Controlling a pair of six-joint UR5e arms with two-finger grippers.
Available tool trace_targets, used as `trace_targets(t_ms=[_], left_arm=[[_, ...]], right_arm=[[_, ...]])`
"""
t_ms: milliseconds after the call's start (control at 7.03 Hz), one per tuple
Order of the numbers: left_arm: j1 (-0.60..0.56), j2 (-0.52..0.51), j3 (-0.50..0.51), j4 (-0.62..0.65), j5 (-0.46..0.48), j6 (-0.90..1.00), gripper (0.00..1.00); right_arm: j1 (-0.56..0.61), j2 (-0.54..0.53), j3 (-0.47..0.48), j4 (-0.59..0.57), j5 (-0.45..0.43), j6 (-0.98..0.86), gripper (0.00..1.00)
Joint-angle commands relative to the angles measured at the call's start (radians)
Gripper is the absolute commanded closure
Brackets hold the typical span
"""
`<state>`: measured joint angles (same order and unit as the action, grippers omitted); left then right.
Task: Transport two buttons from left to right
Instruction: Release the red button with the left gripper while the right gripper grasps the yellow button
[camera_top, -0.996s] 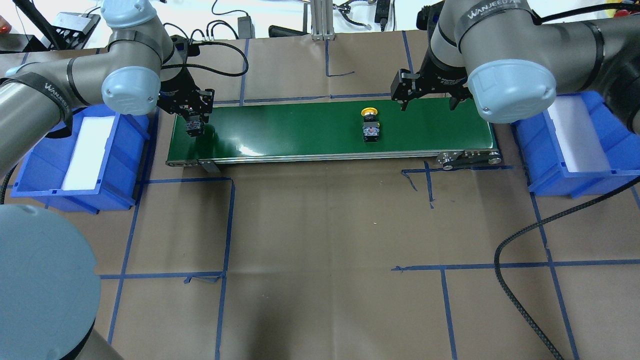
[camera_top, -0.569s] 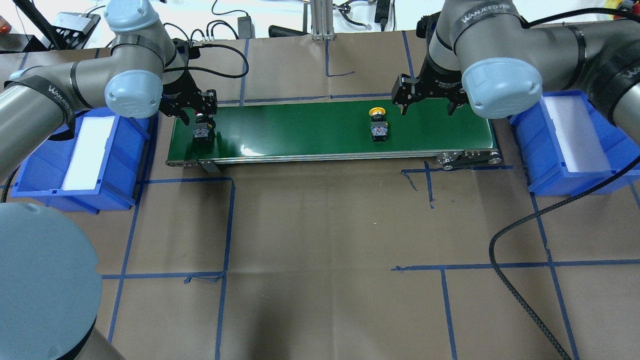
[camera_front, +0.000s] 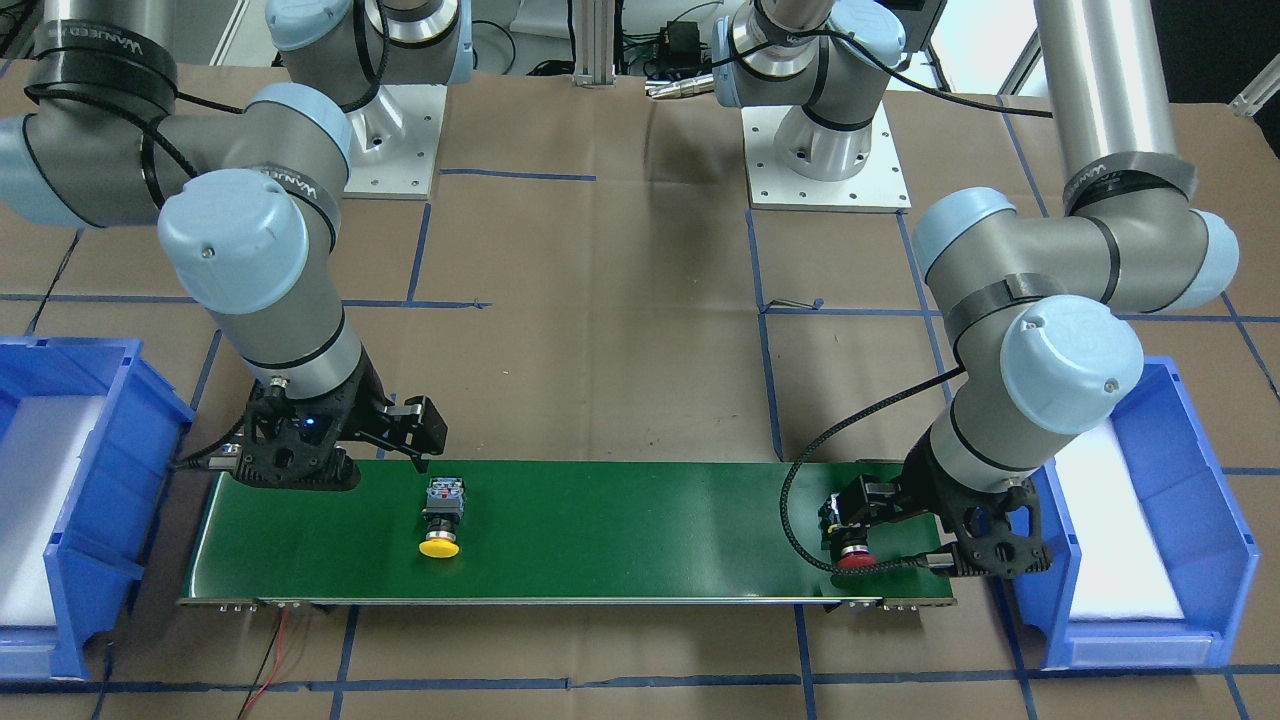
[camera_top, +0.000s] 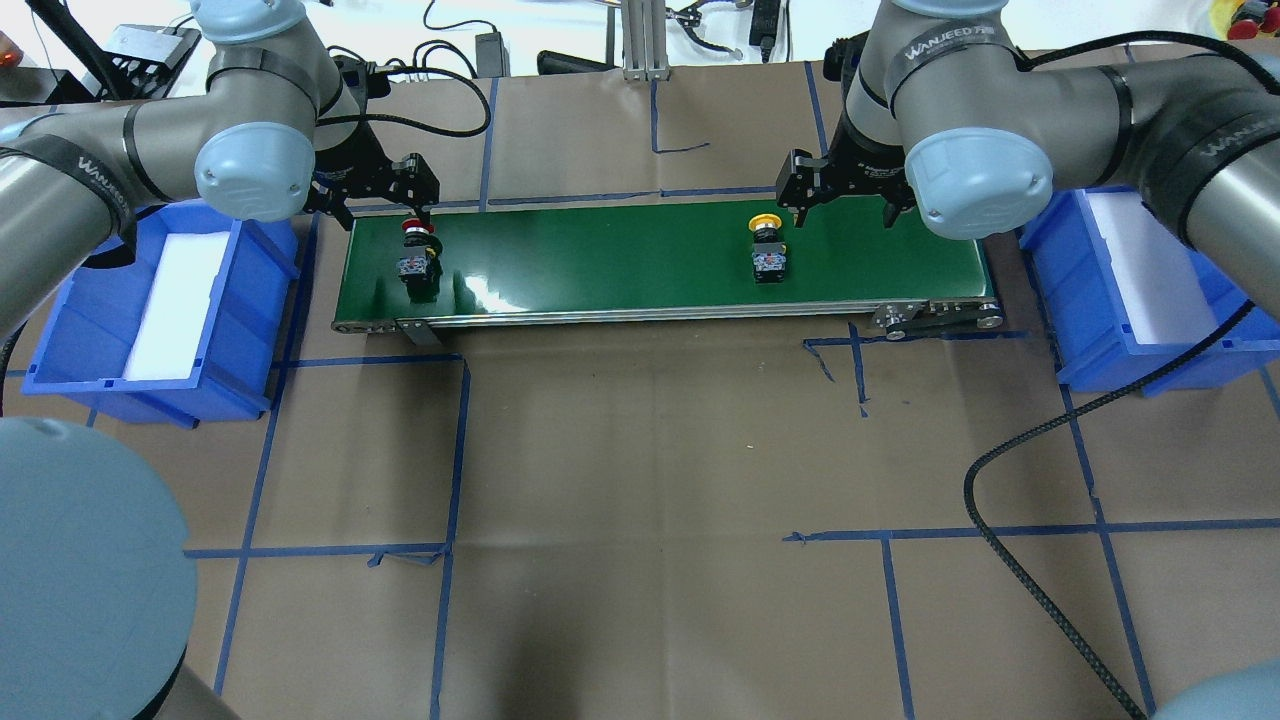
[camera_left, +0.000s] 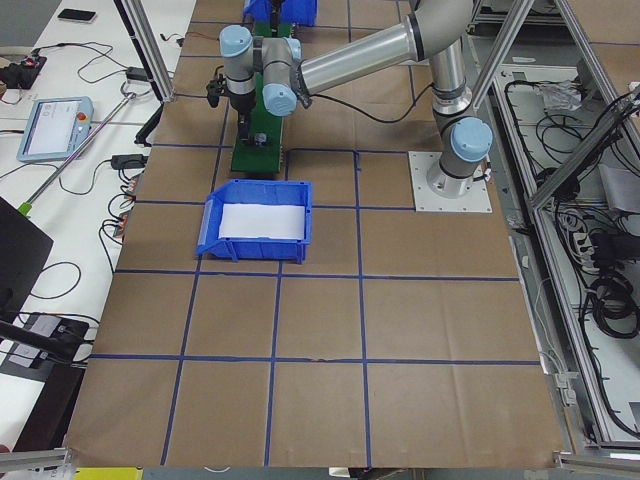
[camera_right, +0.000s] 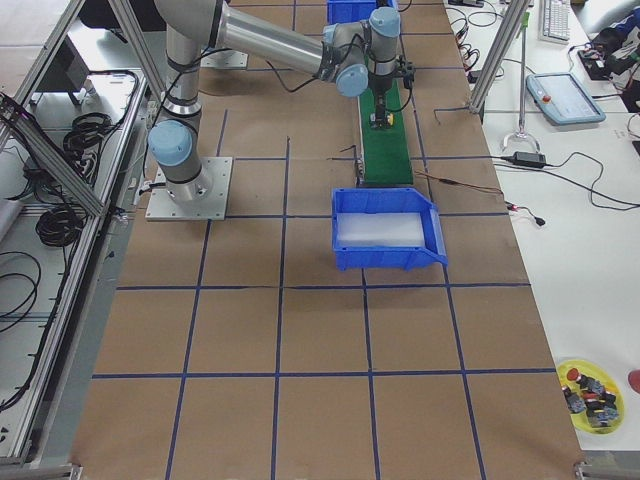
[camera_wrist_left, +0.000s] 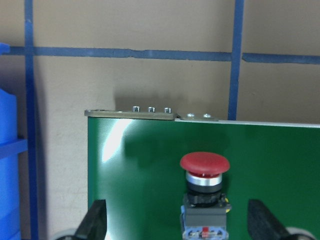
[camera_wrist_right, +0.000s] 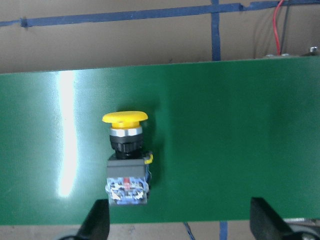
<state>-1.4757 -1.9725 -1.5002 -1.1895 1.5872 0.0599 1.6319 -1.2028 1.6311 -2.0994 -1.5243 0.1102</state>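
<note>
Overhead exterior view, left end of the green conveyor belt (camera_top: 620, 250): drop completed. Red button (camera_top: 416, 262) now lying on the belt, cap toward the far side, free of any grip, where a second ago still pinched in the left gripper (camera_top: 380, 205). That gripper now spread wide and pulled back toward the belt's far edge, holding nothing. Confirmed from the left wrist-mounted view: both fingertips well apart, red cap standing clear ahead of them. Over to the right: yellow button (camera_top: 768, 255) further along than a second ago, evidently riding the belt rightward, lying flat with its cap toward the far side. Moving down close by, the right gripper (camera_top: 845, 208), spread open and empty, still over the far edge near the belt's right end. Means, by the look of it, both buttons under way and the left arm's share finished. Remaining: pick each one off near the right end and, probably, drop it into the right blue bin (camera_top: 1090, 340). Worth watching the timing here, with yellow near those open fingers but not yet gripped, and red trailing well behind at the left end.
</note>
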Motion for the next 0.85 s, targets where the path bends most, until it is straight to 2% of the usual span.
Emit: trace_targets(t_ms=[0, 427, 569, 712], left_arm=[[-0.001, 0.105, 0.046, -0.196, -0.001, 0.0, 0.0], [-0.005, 0.318, 0.011, -0.4, -0.004, 0.001, 0.0], [-0.006, 0.383, 0.0, -0.435, -0.006, 0.004, 0.0], [-0.006, 0.427, -0.046, -0.432, -0.009, 0.009, 0.0]], right_arm=[[0.0, 0.095, -0.058, -0.057, 0.013, -0.003, 0.0], [0.0, 0.14, -0.06, -0.056, 0.012, -0.01, 0.0], [-0.001, 0.144, -0.059, -0.048, 0.006, -0.007, 0.08], [-0.003, 0.144, -0.057, -0.01, 0.004, -0.009, 0.41]])
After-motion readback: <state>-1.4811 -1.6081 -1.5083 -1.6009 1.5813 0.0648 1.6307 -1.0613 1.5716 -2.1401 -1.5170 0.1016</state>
